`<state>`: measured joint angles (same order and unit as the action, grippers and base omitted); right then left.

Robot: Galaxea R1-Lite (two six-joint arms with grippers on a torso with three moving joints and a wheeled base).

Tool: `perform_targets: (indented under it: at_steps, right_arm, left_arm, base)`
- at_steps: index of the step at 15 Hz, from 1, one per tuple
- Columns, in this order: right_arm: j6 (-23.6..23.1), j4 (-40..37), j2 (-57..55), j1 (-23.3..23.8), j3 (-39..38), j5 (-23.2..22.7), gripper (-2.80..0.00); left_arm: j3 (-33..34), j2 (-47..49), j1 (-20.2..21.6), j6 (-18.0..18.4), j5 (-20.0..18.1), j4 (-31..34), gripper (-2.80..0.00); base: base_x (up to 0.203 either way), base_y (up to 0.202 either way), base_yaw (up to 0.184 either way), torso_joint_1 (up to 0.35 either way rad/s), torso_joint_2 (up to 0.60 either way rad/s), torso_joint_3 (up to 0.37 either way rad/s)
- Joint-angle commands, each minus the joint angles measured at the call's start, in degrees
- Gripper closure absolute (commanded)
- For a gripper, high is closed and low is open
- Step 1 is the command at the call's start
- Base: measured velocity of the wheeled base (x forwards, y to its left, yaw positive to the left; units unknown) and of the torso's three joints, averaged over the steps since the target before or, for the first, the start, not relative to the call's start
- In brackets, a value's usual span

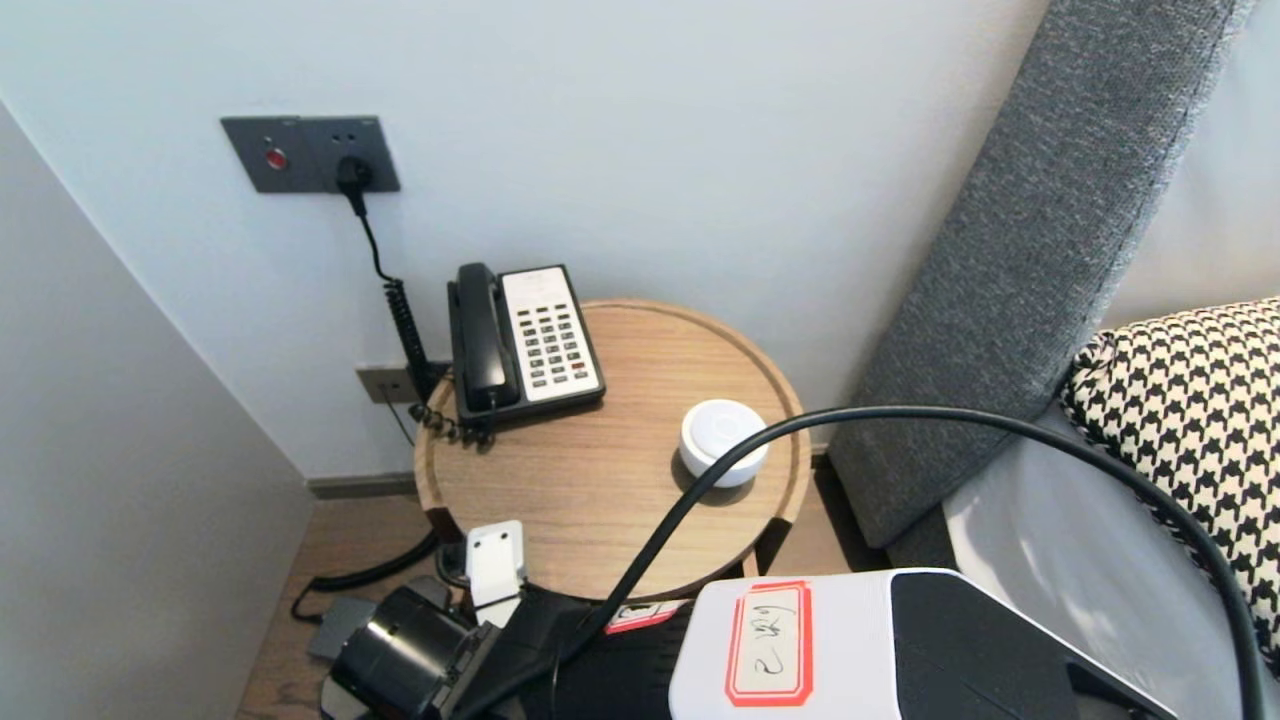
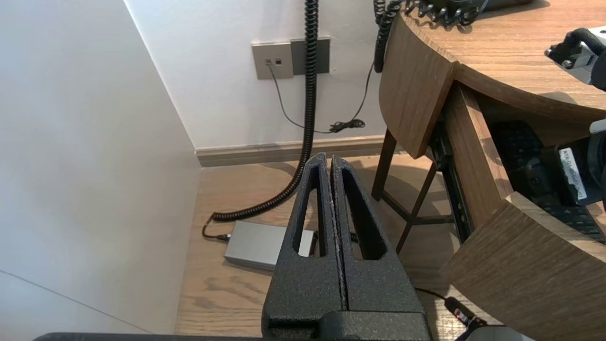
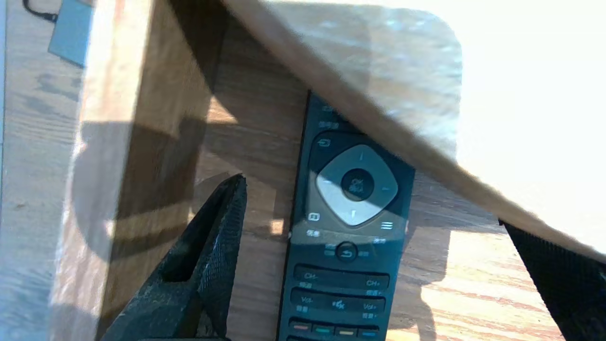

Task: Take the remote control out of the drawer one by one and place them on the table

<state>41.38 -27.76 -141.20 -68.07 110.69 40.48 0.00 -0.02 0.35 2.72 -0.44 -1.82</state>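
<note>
A black remote control (image 3: 348, 227) lies face up on the wooden floor of an open drawer (image 3: 492, 289), its far end hidden under the tabletop's edge (image 3: 378, 90). My right gripper (image 3: 374, 203) hovers over it, open, with one finger (image 3: 222, 222) beside the remote's one long edge and the other finger (image 3: 558, 270) well off its other edge; neither touches it. In the head view the right wrist (image 1: 495, 560) dips below the round table's front rim (image 1: 600, 590) and the gripper itself is hidden. My left gripper (image 2: 330, 161) is shut and empty, parked low beside the table.
On the round table (image 1: 610, 480) stand a black-and-white telephone (image 1: 525, 340) and a small white round object (image 1: 722, 440). A grey headboard (image 1: 1030, 250) and patterned pillow (image 1: 1190, 390) are at the right. A coiled cord (image 2: 310, 94) and grey box (image 2: 255, 244) are near the floor.
</note>
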Motion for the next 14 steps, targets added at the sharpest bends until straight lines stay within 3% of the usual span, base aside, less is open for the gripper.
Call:
perform_targets:
  at_steps: [1,6,7,14]
  right_arm:
    - [0.4,-0.2,-0.1,-0.1,-0.1,0.8,-2.8]
    - [0.6,-0.5,-0.1,-0.1,-0.1,1.0,-2.8]
    - [0.7,-0.7,-0.1,-0.1,-0.2,1.0,0.0]
    - [0.7,-1.0,0.1,-0.4,-0.7,0.6,0.0]
  left_arm:
    - [0.7,-0.1,0.0,0.0,0.0,0.0,0.0]
    - [0.7,-0.1,0.0,0.0,0.0,0.0,0.0]
    - [0.7,-0.1,0.1,0.0,0.0,0.0,0.0]
    - [0.7,-0.1,0.1,0.0,0.0,0.0,0.0]
  base:
    - [0.0,0.0,0.0,0.0,0.0,0.0]
    - [0.0,0.0,0.0,0.0,0.0,0.0]
    - [0.0,0.0,0.0,0.0,0.0,0.0]
    - [0.0,0.0,0.0,0.0,0.0,0.0]
